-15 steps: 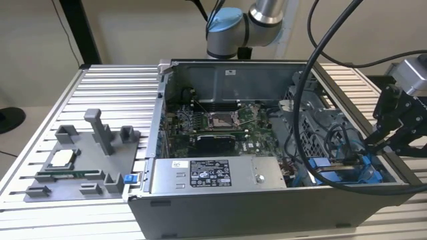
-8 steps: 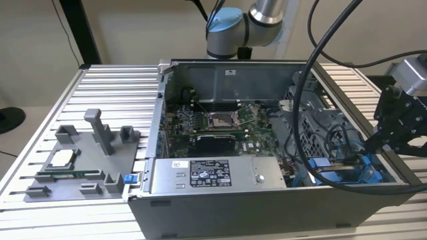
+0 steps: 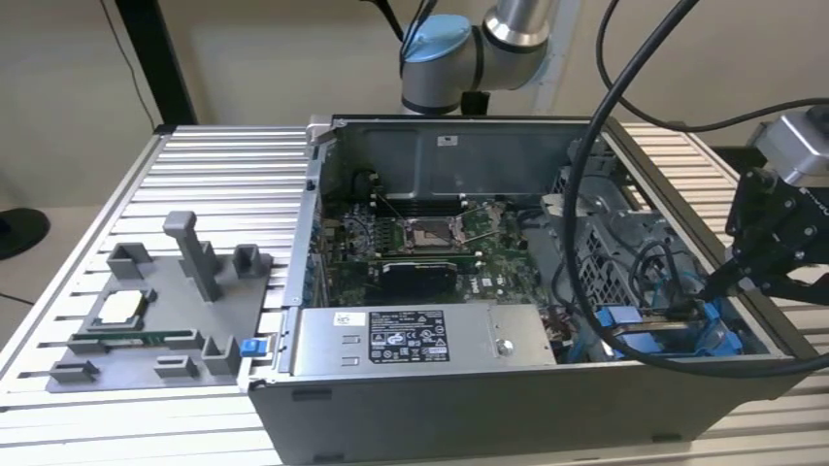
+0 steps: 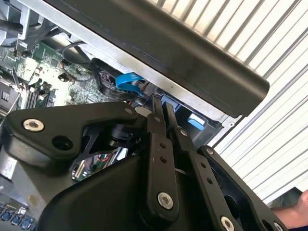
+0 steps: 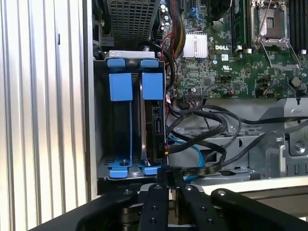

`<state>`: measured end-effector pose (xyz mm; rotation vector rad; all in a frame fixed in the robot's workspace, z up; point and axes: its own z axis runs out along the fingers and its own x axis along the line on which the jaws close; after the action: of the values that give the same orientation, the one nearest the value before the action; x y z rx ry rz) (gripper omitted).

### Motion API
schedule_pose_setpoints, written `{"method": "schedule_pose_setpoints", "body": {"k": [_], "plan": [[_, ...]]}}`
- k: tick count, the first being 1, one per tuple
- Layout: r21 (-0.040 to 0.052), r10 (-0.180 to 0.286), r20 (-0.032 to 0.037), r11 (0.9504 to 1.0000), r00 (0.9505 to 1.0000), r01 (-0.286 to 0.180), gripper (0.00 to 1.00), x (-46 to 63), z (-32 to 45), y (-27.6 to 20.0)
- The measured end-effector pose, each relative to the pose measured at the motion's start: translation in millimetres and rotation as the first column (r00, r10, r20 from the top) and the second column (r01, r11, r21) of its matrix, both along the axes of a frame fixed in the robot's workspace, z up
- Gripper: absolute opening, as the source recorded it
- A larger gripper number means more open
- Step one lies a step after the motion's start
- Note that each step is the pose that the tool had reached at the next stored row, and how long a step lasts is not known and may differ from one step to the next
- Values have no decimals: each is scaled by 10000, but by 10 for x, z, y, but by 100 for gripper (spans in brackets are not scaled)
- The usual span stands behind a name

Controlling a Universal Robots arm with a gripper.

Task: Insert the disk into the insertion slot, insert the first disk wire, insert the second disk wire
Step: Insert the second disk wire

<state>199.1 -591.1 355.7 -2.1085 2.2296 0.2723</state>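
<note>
Disk [image 5: 155, 130]: sitting on edge in the insertion slot [image 5: 100, 120], between blue rails.
Jaws: the gripper [image 5: 168, 177] is holding them narrow, nearly closed, with the tips at a black cable [image 5: 202, 168] just beside the disk.
Obstructions: black loops and a blue cable [image 5: 196, 153] are crowding beside the slot.
Surface: the computer case [image 3: 518, 398] is lying open on the ribbed desk [image 3: 220, 165], with a fixture tray [image 3: 130, 359] at the exterior view's left.
Room: a beige wall [image 3: 285, 58] is standing behind.

Lab: robot arm [image 3: 499, 44], open PC [image 3: 518, 413], alu bench [image 3: 233, 155].
</note>
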Motion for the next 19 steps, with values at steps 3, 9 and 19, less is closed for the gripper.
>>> {"method": "schedule_pose_setpoints", "body": {"k": [3,9,19], "plan": [[-3,-9,-11,10000,10000,9,0,-7,-5,0],[-5,-25,-74,10000,10000,25,0,-23,-19,0],[37,-269,-89,9996,9996,269,0,-48,157,4]]}}
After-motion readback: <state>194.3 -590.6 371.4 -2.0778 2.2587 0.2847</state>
